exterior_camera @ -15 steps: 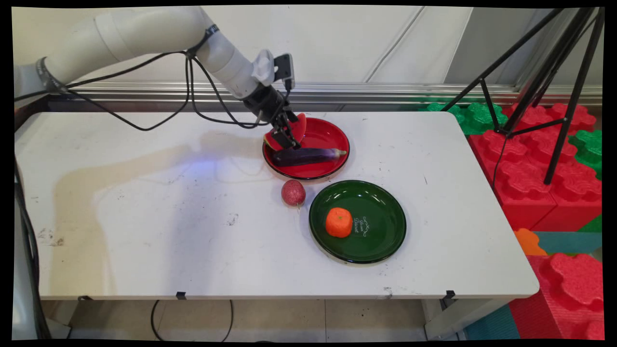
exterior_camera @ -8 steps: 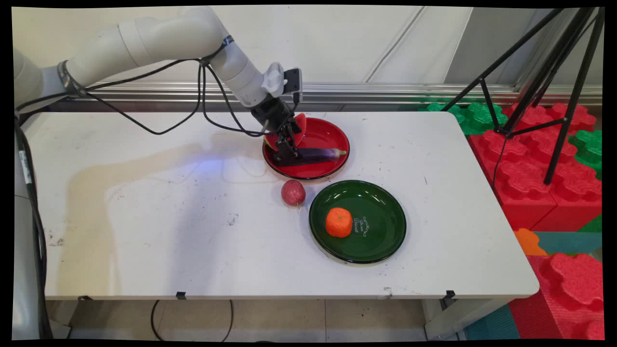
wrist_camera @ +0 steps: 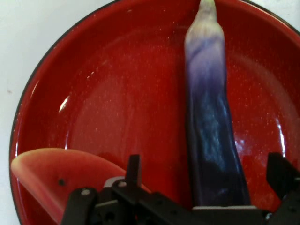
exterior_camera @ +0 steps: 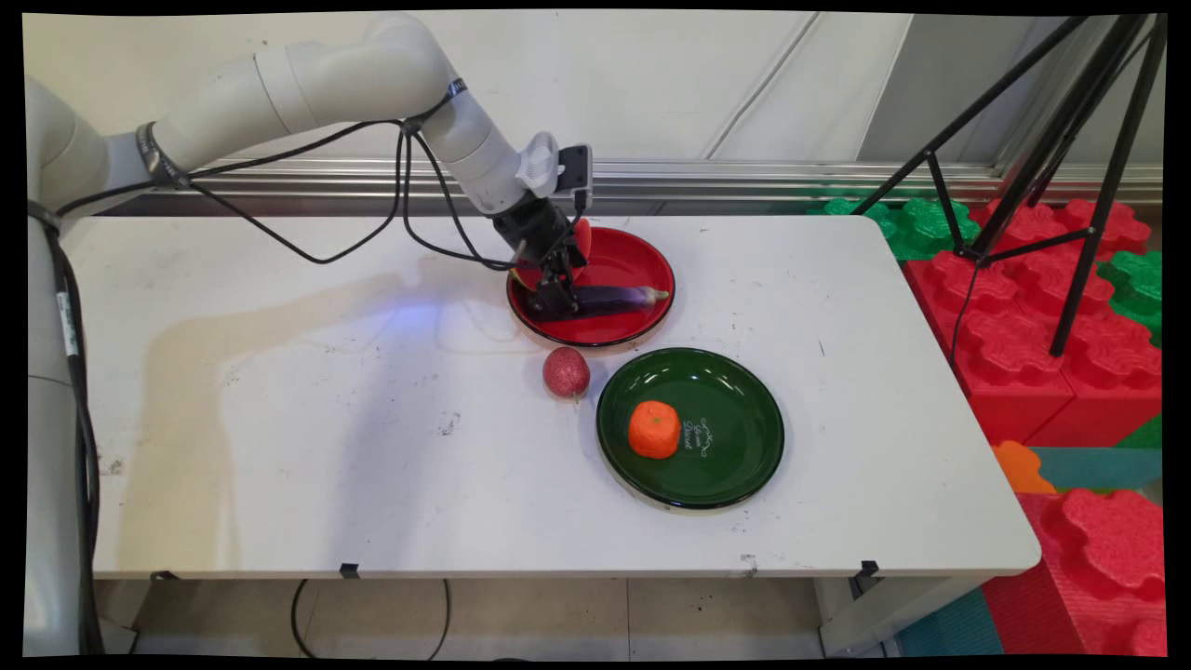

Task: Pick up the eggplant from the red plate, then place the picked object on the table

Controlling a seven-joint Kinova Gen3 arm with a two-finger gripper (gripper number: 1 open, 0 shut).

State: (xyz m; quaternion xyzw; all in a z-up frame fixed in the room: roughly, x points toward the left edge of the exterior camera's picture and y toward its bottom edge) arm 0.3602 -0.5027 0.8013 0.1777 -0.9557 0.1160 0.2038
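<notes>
Straddling the eggplant (wrist_camera: 210, 136) on the red plate (exterior_camera: 642, 256), the gripper (wrist_camera: 206, 180) has come down from the watermelon slice (wrist_camera: 56, 176), fingers (wrist_camera: 134, 171) spread wide, gripping nothing.

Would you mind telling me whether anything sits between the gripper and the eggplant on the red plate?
Nothing visible does. The open gripper straddles the eggplant's thick end on the red plate; the watermelon slice lies off to one side, outside the fingers.
</notes>
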